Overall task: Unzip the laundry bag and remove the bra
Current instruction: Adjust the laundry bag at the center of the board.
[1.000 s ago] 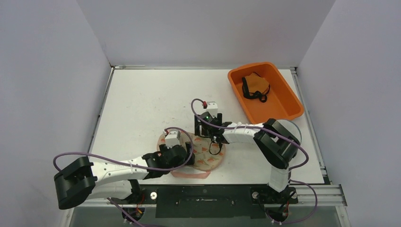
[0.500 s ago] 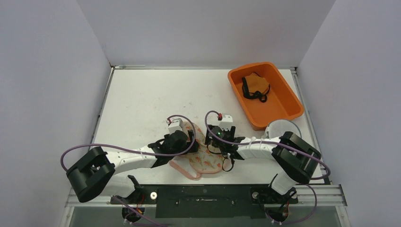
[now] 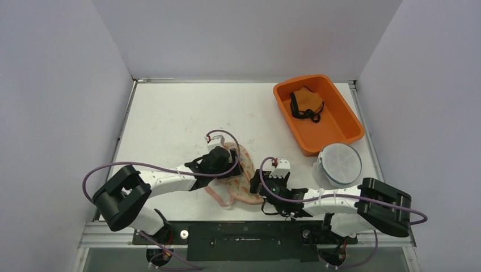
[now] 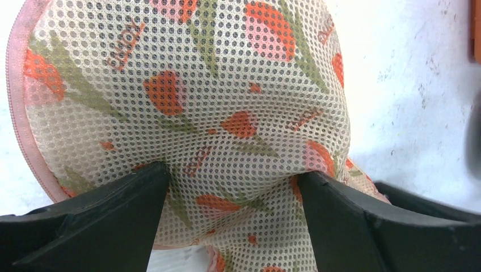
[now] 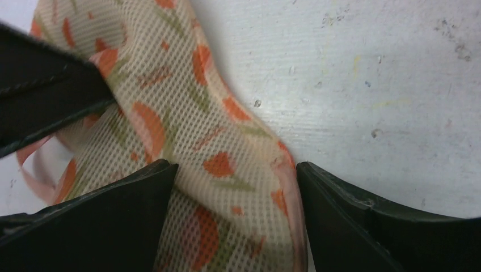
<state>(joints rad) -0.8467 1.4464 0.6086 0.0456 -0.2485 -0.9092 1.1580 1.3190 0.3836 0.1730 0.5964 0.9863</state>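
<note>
The laundry bag (image 3: 245, 178), cream mesh with orange flowers and a pink zip edge, lies bunched near the table's front. My left gripper (image 3: 230, 164) is on its far left side. In the left wrist view, both fingers dent the bulging mesh (image 4: 187, 85) held between them (image 4: 233, 173). My right gripper (image 3: 256, 184) is at the bag's near right edge. A fold of mesh (image 5: 170, 113) with the pink rim fills the gap between its fingers (image 5: 235, 167). An orange bra (image 3: 306, 105) with black straps lies in the orange bin (image 3: 346, 122).
A round white mesh piece (image 3: 339, 164) sits just in front of the orange bin, beyond my right forearm. Grey walls close off the table on the left, back and right. The left gripper's black finger (image 5: 45, 96) shows in the right wrist view.
The bag has gone from lying flat to bunched and shifted away from the front edge. My right arm pulled back toward its base. My left gripper moved further in and narrowed onto the mesh.
</note>
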